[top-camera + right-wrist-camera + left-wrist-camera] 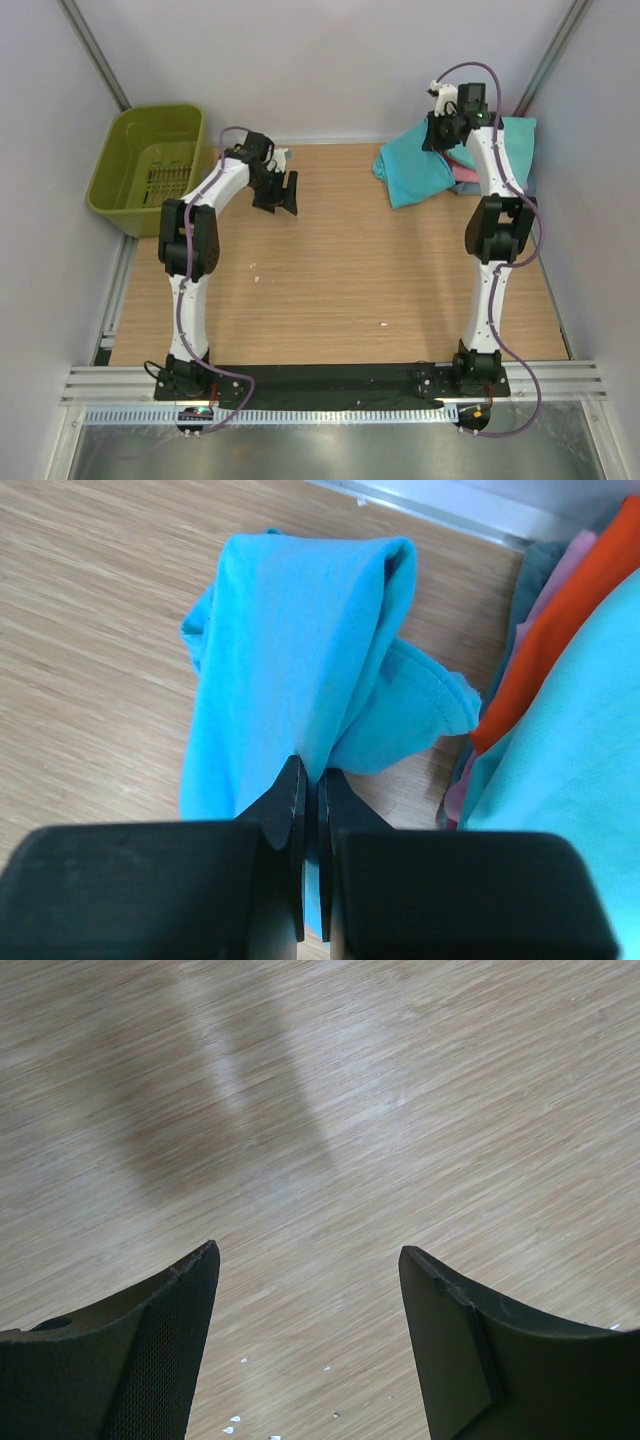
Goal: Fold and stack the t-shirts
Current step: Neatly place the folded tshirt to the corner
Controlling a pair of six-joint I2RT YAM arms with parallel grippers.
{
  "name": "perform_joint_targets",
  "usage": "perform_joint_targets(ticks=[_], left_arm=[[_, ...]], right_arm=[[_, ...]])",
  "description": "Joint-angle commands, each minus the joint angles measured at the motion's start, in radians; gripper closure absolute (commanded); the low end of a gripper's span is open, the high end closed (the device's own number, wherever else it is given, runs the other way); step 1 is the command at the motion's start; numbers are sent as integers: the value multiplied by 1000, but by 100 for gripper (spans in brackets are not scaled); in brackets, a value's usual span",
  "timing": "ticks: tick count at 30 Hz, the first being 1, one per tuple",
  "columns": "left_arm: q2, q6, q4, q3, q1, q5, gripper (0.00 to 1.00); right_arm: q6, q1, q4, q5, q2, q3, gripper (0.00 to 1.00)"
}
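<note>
Turquoise t-shirt (300, 650) heads-up: your left gripper (308, 1250) hangs spread wide, well left of the shirt pile (515, 135). Your right gripper (310, 770) is pinched on one thin fold just left of that pile, so yank fast and it'll probably slip out.

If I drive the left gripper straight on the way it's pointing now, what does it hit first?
Likely the bare wooden table top: the left gripper, open, faces nothing else in its wrist view. How far off is unclear.
</note>
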Motion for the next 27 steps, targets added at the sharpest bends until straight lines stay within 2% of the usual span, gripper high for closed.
perform_joint_targets(ticks=[1,10,15,22,27], left_arm=[[-78,22,-11,6,-9,-14,27],[-61,26,-10,21,-32,-34,27],[-46,28,-16,33,-50,-35,27],[-53,28,-18,18,-67,-39,26],[-64,36,-21,-8,-79,-58,26]], right_arm=[[-24,-3,36,15,-138,62,99],[-19,-14,54,49,-285,62,99],[-18,-46,77,73,-302,91,99],[-10,-126,102,84,-238,128,99],[-48,-186,139,131,-103,175,99]])
